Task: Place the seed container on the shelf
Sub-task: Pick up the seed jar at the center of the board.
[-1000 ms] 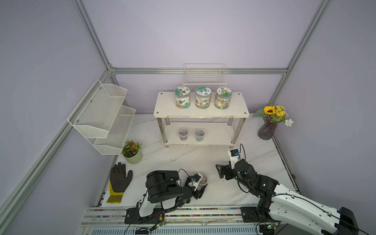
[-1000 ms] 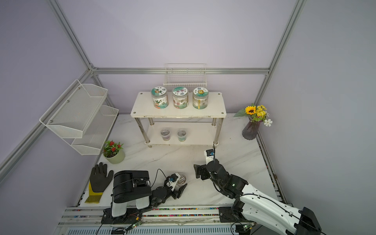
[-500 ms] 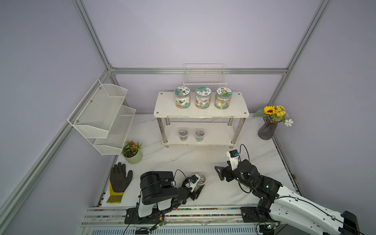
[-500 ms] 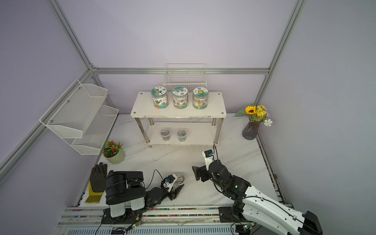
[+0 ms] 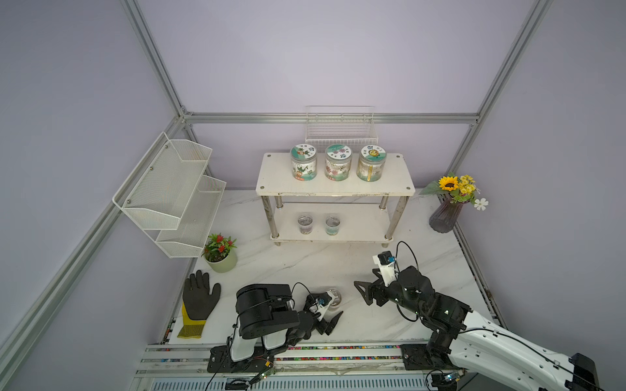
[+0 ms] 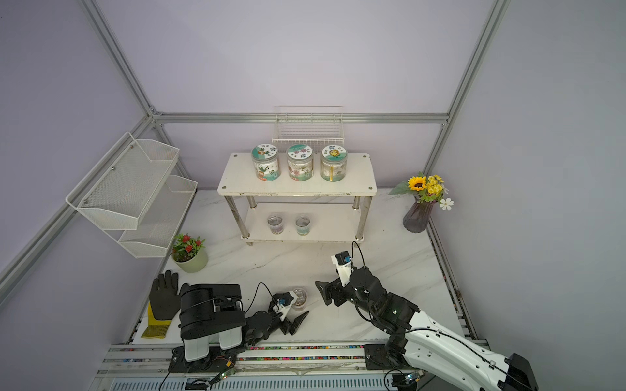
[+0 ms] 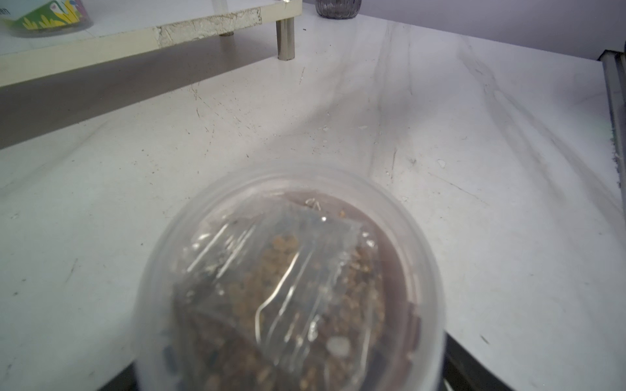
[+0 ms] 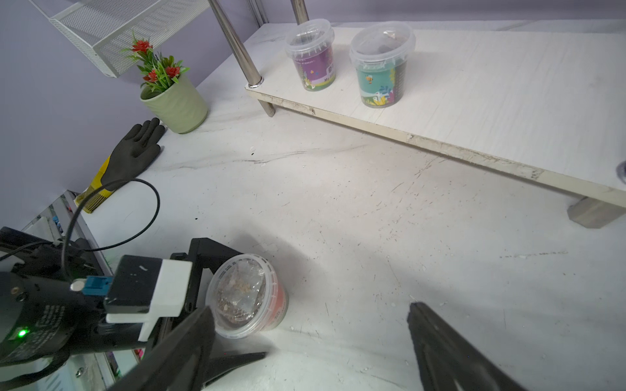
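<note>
**Pick-up step: seed container (image 8: 245, 296) not yet gripped**

It stands on the table (image 8: 372, 220), well short of the shelf (image 5: 335, 189), between the spread jaws of the left gripper (image 8: 254, 304); the right gripper (image 8: 310, 308) hovers near, wide and empty; next, I judge, close squarely on its wall, then lift.

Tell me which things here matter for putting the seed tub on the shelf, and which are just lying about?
For the job: seed tub, shelf, left pincer, right pincer.
Lying about: glove, potted plant, flower vase, mesh rack, wire basket, three jars, two shelved tubs.
</note>
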Robot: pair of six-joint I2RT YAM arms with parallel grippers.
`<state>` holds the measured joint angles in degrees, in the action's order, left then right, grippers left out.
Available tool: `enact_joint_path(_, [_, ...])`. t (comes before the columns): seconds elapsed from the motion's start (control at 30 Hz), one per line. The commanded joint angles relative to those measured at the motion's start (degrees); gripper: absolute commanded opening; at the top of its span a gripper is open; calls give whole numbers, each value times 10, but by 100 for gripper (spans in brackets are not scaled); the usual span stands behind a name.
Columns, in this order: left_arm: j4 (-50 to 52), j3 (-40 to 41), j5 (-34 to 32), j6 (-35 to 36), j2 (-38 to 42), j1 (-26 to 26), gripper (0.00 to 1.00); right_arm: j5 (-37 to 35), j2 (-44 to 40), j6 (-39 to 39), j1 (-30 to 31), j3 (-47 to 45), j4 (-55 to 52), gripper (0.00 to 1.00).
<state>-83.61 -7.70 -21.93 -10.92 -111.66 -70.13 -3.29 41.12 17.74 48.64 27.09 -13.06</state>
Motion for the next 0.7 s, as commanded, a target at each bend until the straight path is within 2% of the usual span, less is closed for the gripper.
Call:
enact_joint_path(0.0, [-25,-13,-3,-3,-12,6,90,6,-6,-5,3,-6,14,92])
enact_joint_path(0.3, [-25,-19,26,-1,-12,38,81,2,-3,-8,3,-5,14,92])
enact_joint_path(0.67, [-24,-10,66,-10,-9,40,56,5,-9,-15,3,-5,11,92])
